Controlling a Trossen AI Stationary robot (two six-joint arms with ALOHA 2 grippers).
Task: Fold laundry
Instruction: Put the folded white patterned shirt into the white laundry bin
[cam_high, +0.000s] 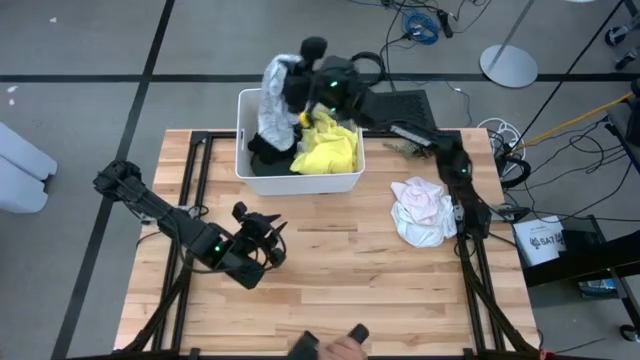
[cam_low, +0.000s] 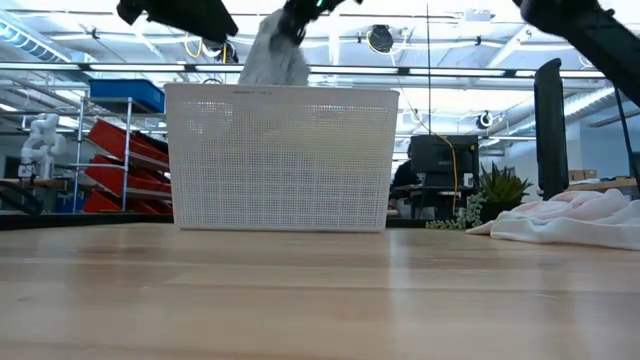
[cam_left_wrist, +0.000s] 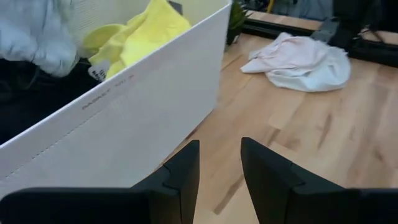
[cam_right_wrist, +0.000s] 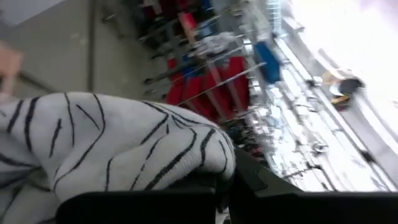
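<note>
A white bin (cam_high: 300, 180) stands at the table's far middle, holding a bright yellow garment (cam_high: 325, 148) and a black one (cam_high: 265, 155). Above the bin's left part hangs a white garment with dark stripes (cam_high: 277, 100), and my right gripper (cam_high: 300, 90) is shut on it. The striped garment also shows over the bin's rim in the low view (cam_low: 275, 50). My left gripper (cam_high: 265, 235) hovers open over bare table just in front of the bin, with nothing between its fingers (cam_left_wrist: 183, 180). My right gripper holds a bunched part of the striped garment (cam_right_wrist: 186, 155), reaching roughly level from the table's right. The cloth covers the fingertips, so I cannot tell how many layers are held. The garment hangs slack below the hold, its lower end down at the bin (cam_high: 268, 135).
A crumpled pale garment (cam_high: 420, 210) lies on the table's right part, beside the right arm. A person's hand (cam_high: 345, 348) shows at the near edge. Bare wood fills the middle and the near left of the table.
</note>
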